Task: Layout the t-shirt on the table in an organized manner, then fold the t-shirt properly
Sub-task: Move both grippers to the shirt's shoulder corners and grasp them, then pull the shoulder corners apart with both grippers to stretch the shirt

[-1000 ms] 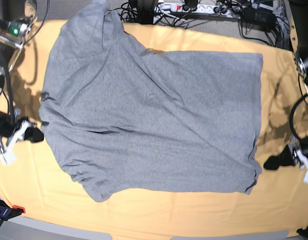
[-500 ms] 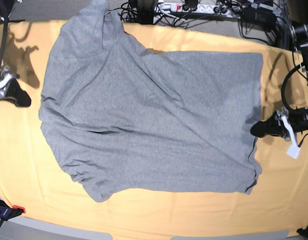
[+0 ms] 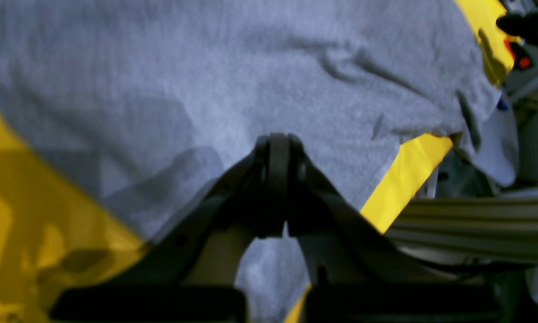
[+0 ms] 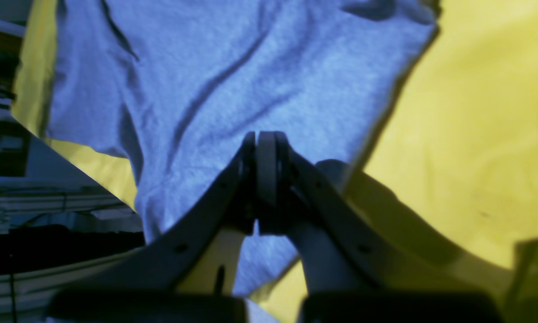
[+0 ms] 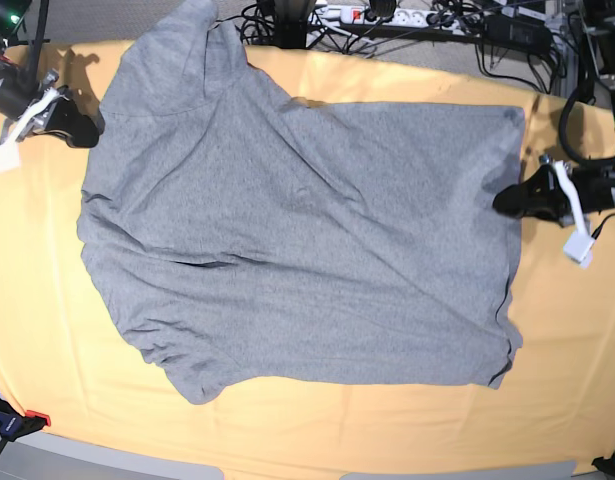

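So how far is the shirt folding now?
Done: the t-shirt lies mostly spread on the table, lettering not visible. In hand: both grippers, jaws shut, sit at opposite shirt edges, left gripper, right gripper. Left: one sleeve overhangs the far edge; no fold is made.

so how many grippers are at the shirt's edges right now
2: the right gripper at the t-shirt's hem side, the left gripper at its sleeve side. Both are shut.

At 12 o'clock in base view we see a white power strip [image 5: 359,13] w/ tangled black cables [image 5: 457,30] on grey floor [image 5: 107,20]; red-tipped clamp [image 5: 17,420] at 8 o'clock.
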Controlling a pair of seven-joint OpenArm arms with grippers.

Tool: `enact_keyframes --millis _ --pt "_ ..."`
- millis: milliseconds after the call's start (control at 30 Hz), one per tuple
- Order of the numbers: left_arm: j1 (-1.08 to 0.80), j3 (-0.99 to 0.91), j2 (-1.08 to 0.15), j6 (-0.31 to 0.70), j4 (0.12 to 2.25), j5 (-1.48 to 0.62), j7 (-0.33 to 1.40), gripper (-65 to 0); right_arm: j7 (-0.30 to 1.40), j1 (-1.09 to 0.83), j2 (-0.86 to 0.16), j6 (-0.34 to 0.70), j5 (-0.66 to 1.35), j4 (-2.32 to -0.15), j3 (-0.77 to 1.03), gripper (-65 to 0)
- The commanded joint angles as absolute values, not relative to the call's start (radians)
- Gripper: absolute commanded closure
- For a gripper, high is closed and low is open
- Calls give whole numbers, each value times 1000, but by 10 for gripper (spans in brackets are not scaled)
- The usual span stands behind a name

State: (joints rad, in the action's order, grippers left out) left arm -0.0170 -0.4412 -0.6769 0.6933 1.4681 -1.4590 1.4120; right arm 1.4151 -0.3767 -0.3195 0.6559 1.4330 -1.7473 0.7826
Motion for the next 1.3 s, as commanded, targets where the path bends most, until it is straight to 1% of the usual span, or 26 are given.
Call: enact_keyframes --millis 0,33,133,167,200,233,400,433,533,567,700,833,933,1167,1267 --pt "-21 -469 -701 698 1486 -1484 1396 0 1396 -376 -341 668 1457 -1763 791 0" --pt "-42 -486 -701 698 1486 -1484 1396 0 1396 -382 -341 671 1458 -1763 791 -29" --pt "-112 -532 -701 698 1486 -1484 1396 0 1396 -414 -341 674 1454 -1763 791 -194" --pt "-133 -545 -701 698 1486 -1484 1396 0 1396 -425 -341 679 1444 -1763 791 -233" --pt "-152 -554 -701 698 1486 -1484 1396 0 1396 -436 -341 686 1433 -1763 791 -259" --pt "-168 -562 -701 698 1486 -1484 1396 0 1396 -447 -341 697 1427 -1763 791 -272" --pt "-209 -573 -700 698 1486 -1484 1396 0 1396 -490 -336 698 1383 -1762 791 -277" --pt "-213 -573 -700 698 1485 -1484 1396 0 1396 -490 -328 698 1366 -1758 791 -302" --pt "-213 -573 -700 698 1485 -1484 1396 0 1396 -490 -294 683 1353 -1728 791 -415" --pt "-213 -573 -700 698 1485 -1484 1396 0 1396 -490 -283 677 1353 -1713 791 -424" --pt "-213 -573 -700 698 1485 -1484 1396 0 1396 -484 -261 698 1369 -1652 791 -423" --pt "-213 -573 -700 698 1485 -1484 1396 0 1357 -484 -261 698 1386 -1589 791 -423" --pt "-213 -573 -700 698 1485 -1484 1396 0 1357 -484 -260 696 1388 -1553 791 -422" --pt "-213 -573 -698 698 1485 -1484 1396 0 1359 -482 -261 698 1467 -1547 790 -415" --pt "-213 -573 -698 698 1485 -1484 1396 0 1365 -482 -260 698 1467 -1547 790 -356"
